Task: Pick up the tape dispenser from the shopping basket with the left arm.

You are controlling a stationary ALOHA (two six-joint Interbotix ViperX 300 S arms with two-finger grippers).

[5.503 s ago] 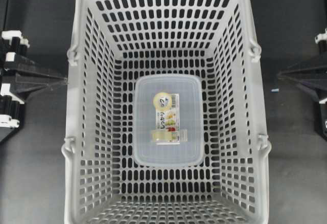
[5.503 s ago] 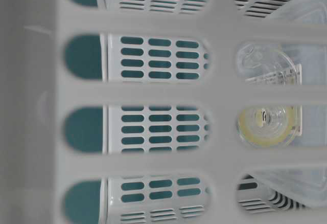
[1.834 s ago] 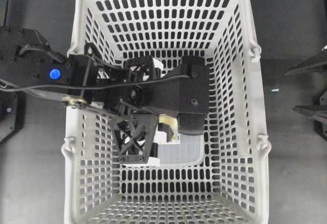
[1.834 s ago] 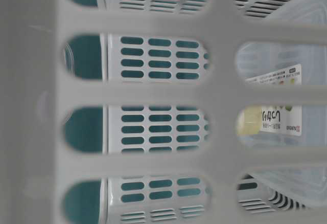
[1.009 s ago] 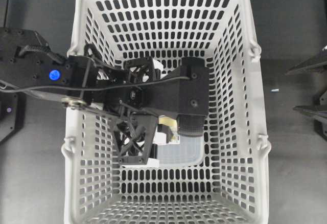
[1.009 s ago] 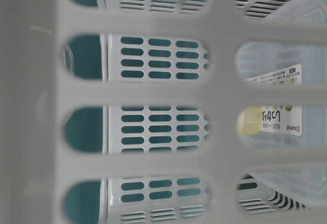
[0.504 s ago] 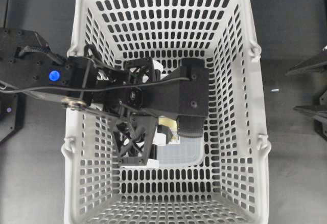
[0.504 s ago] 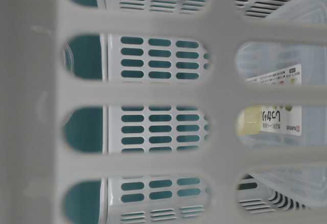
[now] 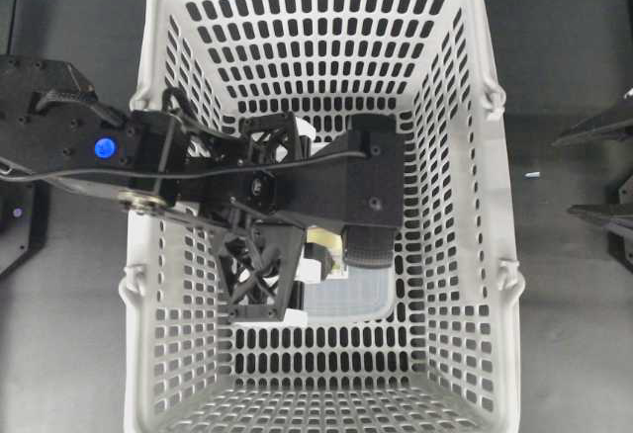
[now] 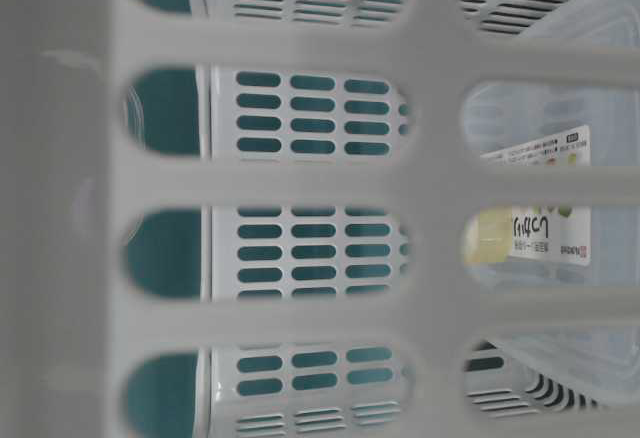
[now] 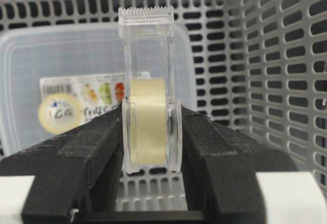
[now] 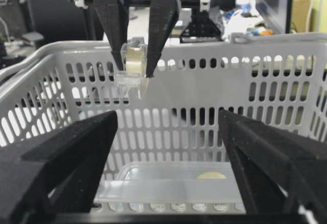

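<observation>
Clear plastic tape dispenser [image 11: 149,93] sits clenched in my left end effector [image 11: 150,137], raised near the grey slotted shopping basket's [image 9: 475,206] rim. I worry its smooth sides could slip or twist free; the right end effector [image 12: 168,132] hangs released.

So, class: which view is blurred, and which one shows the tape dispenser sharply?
Table-level view: the shopping basket wall fills the near foreground, soft and out of focus. Left wrist view: the tape dispenser is crisp between the left tool's fingers. Right wrist view: its own fingers loom dark.
</observation>
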